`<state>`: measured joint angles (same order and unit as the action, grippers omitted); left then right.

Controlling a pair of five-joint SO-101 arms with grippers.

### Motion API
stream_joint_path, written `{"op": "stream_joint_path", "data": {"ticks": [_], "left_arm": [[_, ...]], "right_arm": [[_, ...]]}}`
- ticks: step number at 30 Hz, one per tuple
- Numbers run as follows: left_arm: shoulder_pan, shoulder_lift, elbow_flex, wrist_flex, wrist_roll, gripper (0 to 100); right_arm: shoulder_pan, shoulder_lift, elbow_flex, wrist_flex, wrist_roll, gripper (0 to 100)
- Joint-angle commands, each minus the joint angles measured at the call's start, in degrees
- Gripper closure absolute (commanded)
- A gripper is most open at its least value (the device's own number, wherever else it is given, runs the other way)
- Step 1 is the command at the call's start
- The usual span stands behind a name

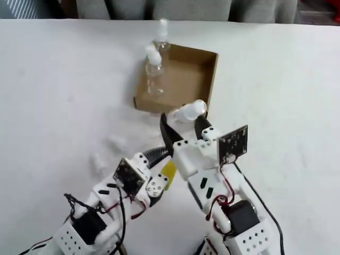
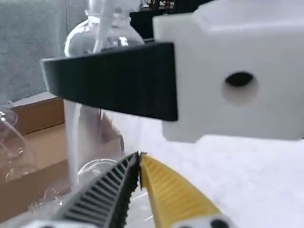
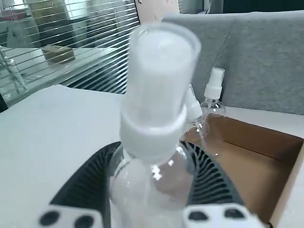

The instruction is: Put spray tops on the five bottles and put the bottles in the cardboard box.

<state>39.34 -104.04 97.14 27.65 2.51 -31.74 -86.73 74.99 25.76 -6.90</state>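
Two capped bottles (image 1: 154,71) stand in the box (image 1: 210,79), upper centre; the right gripper (image 3: 152,156) clasps a third bottle (image 1: 190,110) at its near rim, the left gripper (image 2: 139,159) is pinched shut and empty, and two bottles seem left to do.

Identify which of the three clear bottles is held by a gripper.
The bottle clamped in the right gripper, just in front of the cardboard box. The other two bottles stand upright and free at the box's left side.

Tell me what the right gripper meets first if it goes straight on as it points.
The near wall of the cardboard box, probably: the right gripper, shut on a bottle, points at it. If raised enough, it would clear the rim; height is unclear.
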Motion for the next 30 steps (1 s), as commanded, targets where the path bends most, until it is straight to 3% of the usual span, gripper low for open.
{"op": "stream_joint_path", "data": {"ticks": [1, 14, 21, 26, 30], "left_arm": [[-3.5, -0.7, -0.2, -1.9, -0.3, 98], [-3.6, -0.7, -0.2, -1.8, -0.3, 98], [-3.6, -0.7, -0.2, -1.5, -0.4, 98], [-4.5, -0.7, -0.2, 2.1, -0.6, 98], [-11.4, -0.7, -0.2, 3.5, -0.6, 98]], "right_arm": [[-1.2, -1.0, -0.4, 1.0, -0.6, 98.3], [-0.7, -0.7, -0.4, 3.1, -0.3, 98.3], [7.3, 0.0, -0.5, -4.8, 2.5, 98.3], [11.8, 9.7, -3.9, -11.3, 4.0, 98.3], [13.9, 23.2, -9.0, -17.2, 3.9, 98.3]]}}
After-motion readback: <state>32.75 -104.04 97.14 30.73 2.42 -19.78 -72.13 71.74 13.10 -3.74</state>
